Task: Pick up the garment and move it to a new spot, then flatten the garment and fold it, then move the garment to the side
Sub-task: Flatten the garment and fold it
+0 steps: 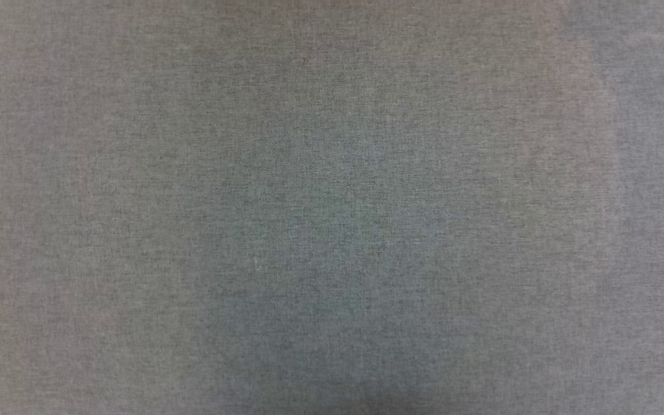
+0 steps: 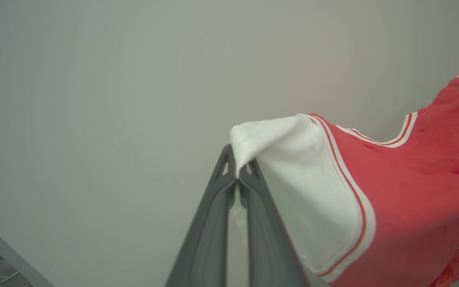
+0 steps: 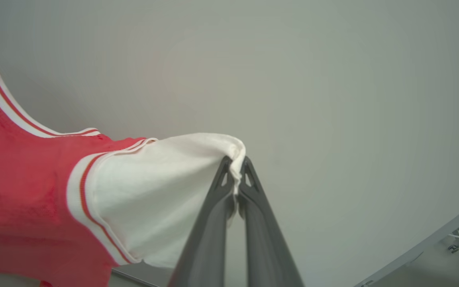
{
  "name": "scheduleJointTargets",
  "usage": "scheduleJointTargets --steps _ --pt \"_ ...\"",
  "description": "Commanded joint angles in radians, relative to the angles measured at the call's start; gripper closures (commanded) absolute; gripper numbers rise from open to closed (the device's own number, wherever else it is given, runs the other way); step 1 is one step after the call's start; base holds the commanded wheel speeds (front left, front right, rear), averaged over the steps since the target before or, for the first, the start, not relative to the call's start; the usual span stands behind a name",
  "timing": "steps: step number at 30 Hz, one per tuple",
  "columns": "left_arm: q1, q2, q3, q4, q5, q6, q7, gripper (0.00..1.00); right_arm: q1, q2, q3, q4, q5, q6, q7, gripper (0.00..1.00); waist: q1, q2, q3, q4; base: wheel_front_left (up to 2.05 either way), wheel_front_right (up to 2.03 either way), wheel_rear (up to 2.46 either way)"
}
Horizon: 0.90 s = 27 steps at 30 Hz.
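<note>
The garment point(image 2: 412, 191) is a red jersey with white sleeves and red-white striped trim. In the left wrist view my left gripper point(image 2: 237, 165) is shut on the tip of one white sleeve, and the red body hangs off to the right. The right wrist view has my right gripper point(image 3: 235, 163) shut on the other white sleeve of the garment point(image 3: 22, 191), whose red body spreads to the left. The garment is held up, stretched between the two grippers, in front of a plain pale wall.
The head view looks down on a flat grey fabric-textured table top point(image 1: 332, 207). A pale wall point(image 2: 134, 79) lies behind the garment. A grey frame edge point(image 3: 432, 239) with cables crosses the lower right of the right wrist view.
</note>
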Motion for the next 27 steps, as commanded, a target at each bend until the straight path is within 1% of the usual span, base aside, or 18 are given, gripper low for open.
scheduleJointTargets --steps 1,5,10,14,18,21,27 --pt "0.045 -0.002 -0.003 0.011 -0.013 -0.005 -0.014 1.00 0.026 0.010 0.010 0.018 0.021 -0.001 -0.021 1.00 -0.0001 -0.0001 0.006 0.003 0.00 0.00 0.00" --pt "0.138 -0.001 -0.011 0.037 -0.042 -0.011 -0.047 1.00 0.096 0.035 0.063 0.057 0.061 -0.001 -0.066 1.00 -0.0001 -0.0001 -0.012 0.001 0.00 0.00 0.00" --pt "0.276 -0.013 -0.042 0.074 -0.063 -0.014 -0.087 1.00 0.232 0.061 0.132 0.077 0.127 -0.001 -0.129 1.00 -0.0001 -0.0001 -0.058 -0.009 0.00 0.00 0.00" --pt "0.405 -0.013 -0.057 0.085 -0.085 -0.015 -0.134 1.00 0.347 0.062 0.201 0.062 0.160 -0.001 -0.167 1.00 -0.0001 -0.0001 -0.098 -0.008 0.00 0.00 0.00" --pt "0.538 -0.008 -0.071 0.085 -0.112 -0.016 -0.167 1.00 0.457 0.055 0.245 0.036 0.209 -0.001 -0.200 1.00 -0.0001 -0.0001 -0.138 -0.003 0.00 0.00 0.00" --pt "0.634 -0.010 -0.069 0.076 -0.139 -0.009 -0.190 1.00 0.540 0.051 0.277 0.016 0.238 -0.001 -0.218 1.00 -0.0001 -0.0001 -0.169 0.003 0.00 0.00 0.00" --pt "0.874 -0.016 -0.050 0.025 -0.201 0.033 -0.223 1.00 0.728 0.076 0.317 -0.003 0.295 -0.001 -0.272 1.00 -0.0001 -0.0001 -0.258 0.003 0.00 0.00 0.00"
